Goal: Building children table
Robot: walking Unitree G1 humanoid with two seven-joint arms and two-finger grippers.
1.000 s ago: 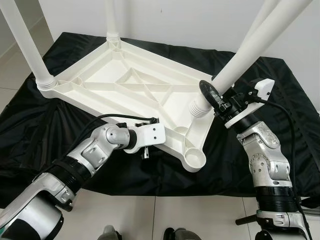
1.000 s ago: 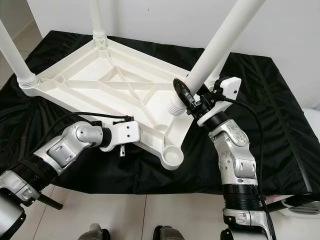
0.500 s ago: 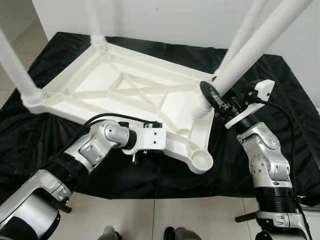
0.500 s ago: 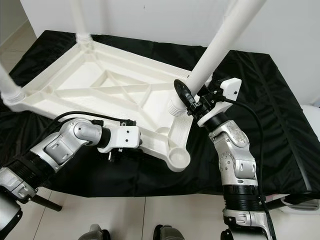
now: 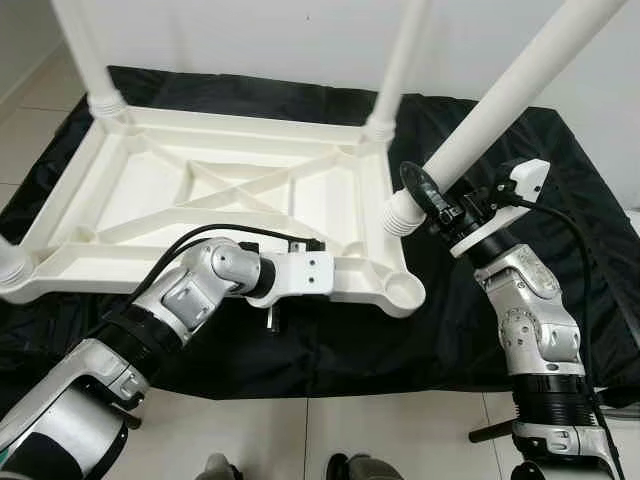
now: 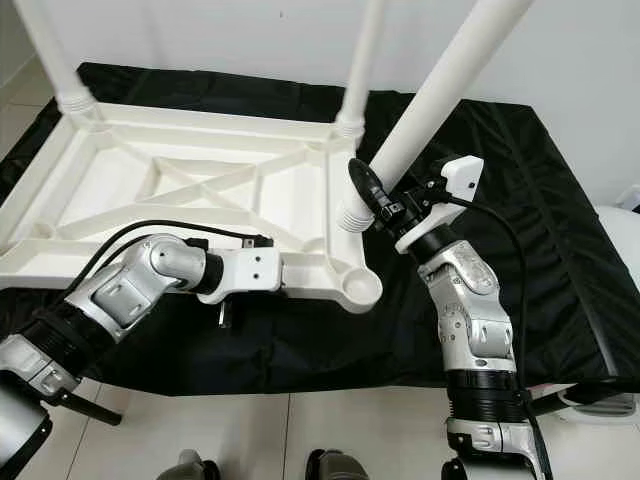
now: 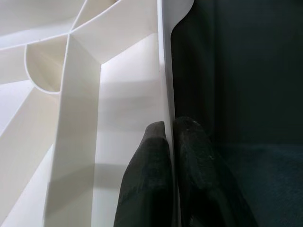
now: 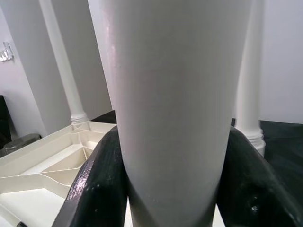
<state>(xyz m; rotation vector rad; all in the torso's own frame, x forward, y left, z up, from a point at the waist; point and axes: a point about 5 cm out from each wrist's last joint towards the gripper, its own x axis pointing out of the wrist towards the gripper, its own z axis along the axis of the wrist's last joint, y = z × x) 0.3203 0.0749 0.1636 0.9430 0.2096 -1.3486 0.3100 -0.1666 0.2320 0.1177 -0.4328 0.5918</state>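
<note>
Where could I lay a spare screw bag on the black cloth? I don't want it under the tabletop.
Bare black cloth lies right of the right gripper, out to the cloth's edge. A narrower strip runs along the near edge, in front of the upturned tabletop. The near right corner is crowded: left gripper pinching the rim, right gripper holding the leg.

The left arm reaches forward, bent at the elbow, its tool (image 7: 169,142) pinched tight (fingers nearly touching). The right arm stands upright, its tool (image 8: 168,189) clamped, fingers spread wide.
</note>
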